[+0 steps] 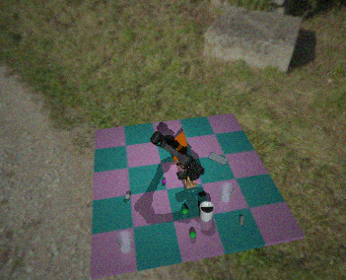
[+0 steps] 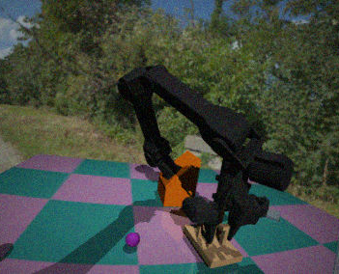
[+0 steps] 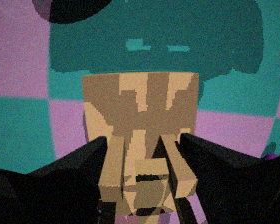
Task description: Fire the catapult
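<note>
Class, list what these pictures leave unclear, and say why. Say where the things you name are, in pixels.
- Catapult (image 1: 189, 185) (image 2: 213, 252) (image 3: 141, 117): its near end, cut off by the wrist view's bottom edge.
- Mug (image 1: 206, 213): its inside, too dark and small in the top view.
- Gripper (image 2: 220, 236) (image 3: 144, 141): its exact contact with the catapult, dark and blurred in the exterior view.

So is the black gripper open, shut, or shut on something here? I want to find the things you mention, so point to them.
Shut on the tan wooden catapult (image 2: 228, 257) (image 3: 108, 107): in the wrist view its uprights sit between the black fingers.

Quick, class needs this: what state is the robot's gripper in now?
Gripper: closed on the wooden catapult.
</note>
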